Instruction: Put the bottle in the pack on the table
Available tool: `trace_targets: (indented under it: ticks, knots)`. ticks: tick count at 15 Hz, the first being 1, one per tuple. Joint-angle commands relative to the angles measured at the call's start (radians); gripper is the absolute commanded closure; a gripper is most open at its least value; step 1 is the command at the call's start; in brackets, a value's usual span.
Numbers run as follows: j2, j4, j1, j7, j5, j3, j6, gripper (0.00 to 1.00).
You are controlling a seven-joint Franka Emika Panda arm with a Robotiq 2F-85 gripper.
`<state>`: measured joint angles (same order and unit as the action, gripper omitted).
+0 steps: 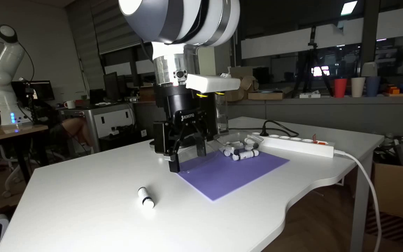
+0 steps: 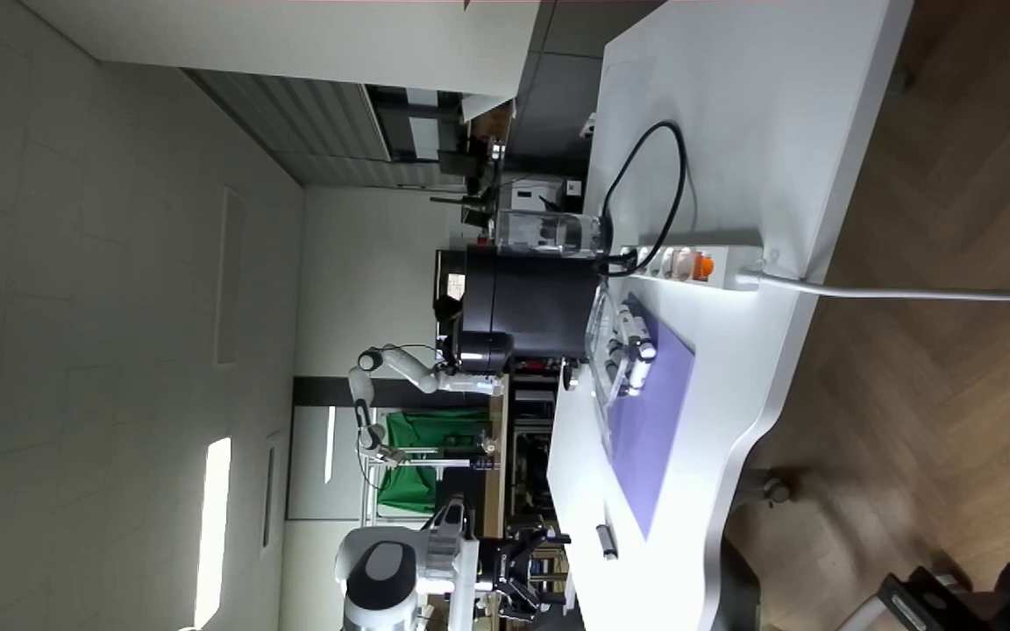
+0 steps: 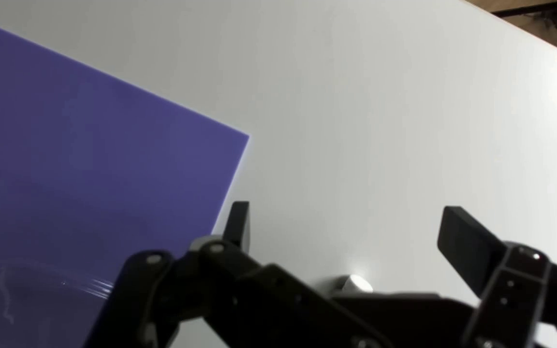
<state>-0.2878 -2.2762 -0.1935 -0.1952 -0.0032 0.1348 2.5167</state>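
loose bottle: 1 | pack: 1 | mat: 1 | power strip: 1

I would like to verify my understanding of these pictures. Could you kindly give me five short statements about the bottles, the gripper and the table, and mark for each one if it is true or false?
1. The pack of small bottles is at least partly on the purple mat. True.
2. The single bottle lies on the white table, outside the mat. True.
3. This bottle stands upright. False: it lies on its side.
4. In the wrist view, the gripper is open. True.
5. The single bottle is in the pack. False: it lies apart from the pack.
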Motion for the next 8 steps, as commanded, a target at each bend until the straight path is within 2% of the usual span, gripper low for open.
trace_targets:
  ticks: [1, 4, 8]
  knots:
    - [0.000, 0.001, 0.019, 0.006, -0.009, 0.019, -0.002, 0.00]
    - [-0.022, 0.036, 0.018, 0.014, -0.027, 0.009, 0.009, 0.00]
    - [-0.126, 0.179, 0.022, 0.078, 0.007, 0.003, 0.022, 0.00]
